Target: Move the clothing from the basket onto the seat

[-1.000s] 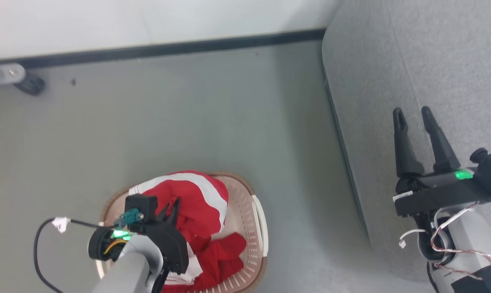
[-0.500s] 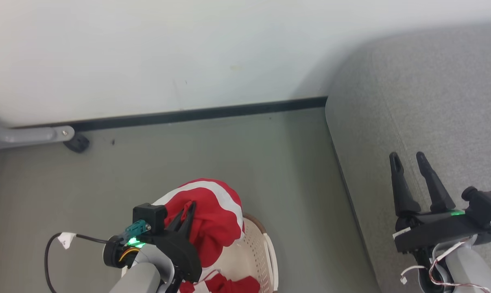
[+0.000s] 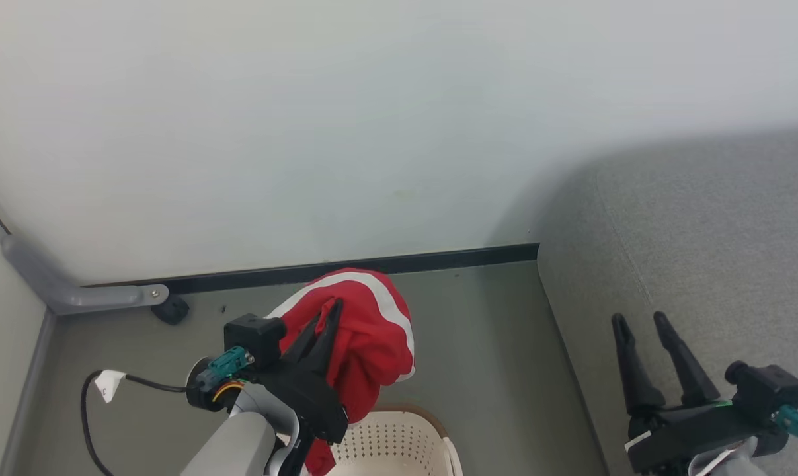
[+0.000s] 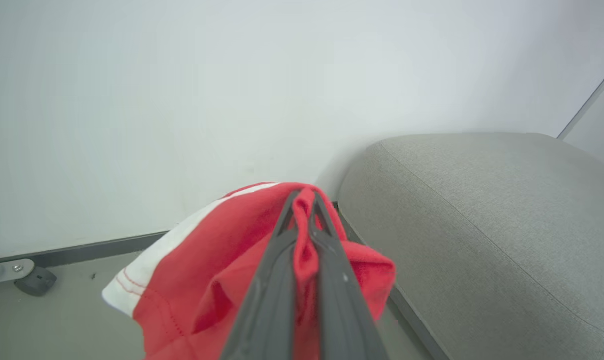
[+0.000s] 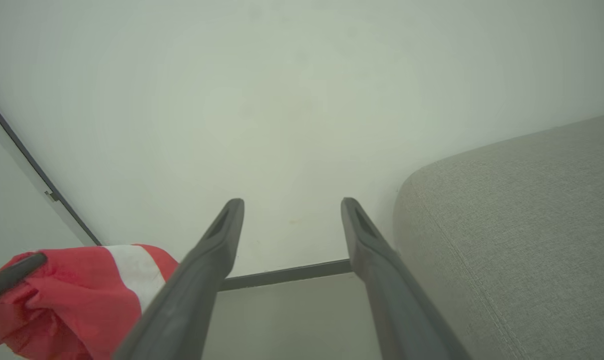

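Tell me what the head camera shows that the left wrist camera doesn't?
Head view adds: the cream perforated plastic basket below the red-and-white fabric garment, and the open right hand by the large grey woven sofa. Left wrist view adds: a red fold pinched in the shut left hand, close up. Both share: garment, sofa, pale wall, grey floor.

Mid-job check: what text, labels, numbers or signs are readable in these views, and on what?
No text is readable.
White tag on the black cable: a small dark mark, too small to read.
White sticker on the right gripper: too small to read.
Red garment in the left gripper: no print showing.
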Controlling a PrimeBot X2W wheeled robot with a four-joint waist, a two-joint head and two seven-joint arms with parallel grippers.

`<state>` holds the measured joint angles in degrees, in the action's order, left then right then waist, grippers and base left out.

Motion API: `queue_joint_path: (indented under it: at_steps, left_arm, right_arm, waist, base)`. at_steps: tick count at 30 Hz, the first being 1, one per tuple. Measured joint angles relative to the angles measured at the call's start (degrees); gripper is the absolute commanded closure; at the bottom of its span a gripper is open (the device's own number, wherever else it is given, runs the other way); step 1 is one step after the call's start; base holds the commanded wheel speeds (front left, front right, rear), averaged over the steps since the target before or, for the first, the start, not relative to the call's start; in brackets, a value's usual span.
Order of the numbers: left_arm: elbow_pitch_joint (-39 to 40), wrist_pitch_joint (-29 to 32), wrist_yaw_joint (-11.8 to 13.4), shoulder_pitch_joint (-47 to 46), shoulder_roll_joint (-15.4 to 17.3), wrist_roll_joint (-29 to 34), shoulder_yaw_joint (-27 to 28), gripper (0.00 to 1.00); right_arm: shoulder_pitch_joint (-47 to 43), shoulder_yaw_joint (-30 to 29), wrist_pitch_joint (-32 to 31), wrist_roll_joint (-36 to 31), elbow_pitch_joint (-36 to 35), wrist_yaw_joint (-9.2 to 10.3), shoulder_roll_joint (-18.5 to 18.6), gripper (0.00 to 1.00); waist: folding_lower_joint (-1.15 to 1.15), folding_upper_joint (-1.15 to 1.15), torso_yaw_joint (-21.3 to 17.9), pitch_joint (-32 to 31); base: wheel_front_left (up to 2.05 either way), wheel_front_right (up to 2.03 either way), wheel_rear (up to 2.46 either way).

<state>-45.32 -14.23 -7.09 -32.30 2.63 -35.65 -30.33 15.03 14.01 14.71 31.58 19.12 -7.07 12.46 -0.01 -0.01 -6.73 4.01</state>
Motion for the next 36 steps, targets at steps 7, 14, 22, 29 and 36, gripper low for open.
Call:
queue_joint_path:
  at_steps: [7,14,22,29,36]
  left_arm:
    - [6.06,-0.02,-0.04,0.63,1.56,0.67,0.14,1.00]
    - [10.48,-0.02,0.02,1.40,2.32,0.96,0.10,1.00]
    - [13.86,0.00,0.62,1.40,1.91,1.87,-1.02,1.00]
    - [16.51,0.62,1.05,1.20,1.78,2.11,-1.55,1.00]
    - [18.81,2.08,1.55,0.41,1.34,3.04,-2.16,1.00]
  right_arm:
    - [-2.80,6.11,0.00,0.70,-1.45,0.00,1.10,0.00]
    - [-2.86,8.21,0.00,0.77,-2.37,0.00,2.08,0.00]
    - [-2.63,13.22,-0.01,0.45,-2.98,0.00,3.41,0.00]
    - [1.30,19.39,-0.01,-1.40,-3.45,0.00,3.70,0.00]
    - [5.58,23.21,-0.57,-2.80,0.81,-0.01,4.04,0.00]
  waist:
    - [0.00,0.00,0.58,-3.26]
    - [0.01,0.01,1.10,-4.23]
    - [0.01,0.01,2.14,-4.54]
    - [0.01,0.01,2.81,-4.43]
    - [0.02,0.01,4.51,-4.04]
  base:
    - [0.00,0.00,0.00]
    - [0.00,0.00,0.00]
    - [0.00,0.00,0.00]
    - [0.00,0.00,0.00]
    - [0.00,0.00,0.00]
